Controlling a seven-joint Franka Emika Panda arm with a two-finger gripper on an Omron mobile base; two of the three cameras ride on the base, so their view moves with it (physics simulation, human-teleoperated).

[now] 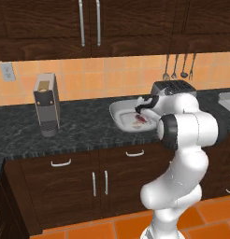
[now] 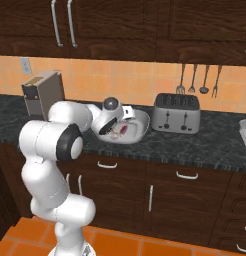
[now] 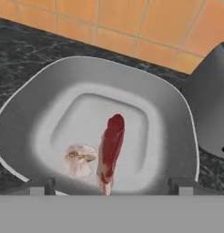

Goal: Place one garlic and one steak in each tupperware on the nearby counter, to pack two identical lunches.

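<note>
The end effector [image 3: 111, 184] hangs released, its fingers [image 3: 41, 185] spread wide, over the rounded-square tupperware [image 3: 36, 118] on the black speckled worktop [image 1: 79, 126]. In its bowl lie a red, fat-edged steak [image 3: 110, 150] and a pale garlic [image 3: 78, 158] bulb just beside it. No writing is legible; a silver toaster [image 2: 176, 112] stands near.

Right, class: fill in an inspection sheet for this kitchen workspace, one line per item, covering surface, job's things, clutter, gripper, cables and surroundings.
Surface: black speckled counter over dark wooden cabinets.
Job's things: rounded-square tupperware on the counter, holding one steak and one garlic side by side; a second pale container shows at the right edge, contents cannot be told.
Clutter: silver toaster beside the tupperware; a tall grey appliance further left.
Gripper: gripper open above the tupperware, holding nothing.
Cables: nothing seen.
Surroundings: orange tiled backsplash, hanging utensils, wall outlet, orange floor tiles.
</note>
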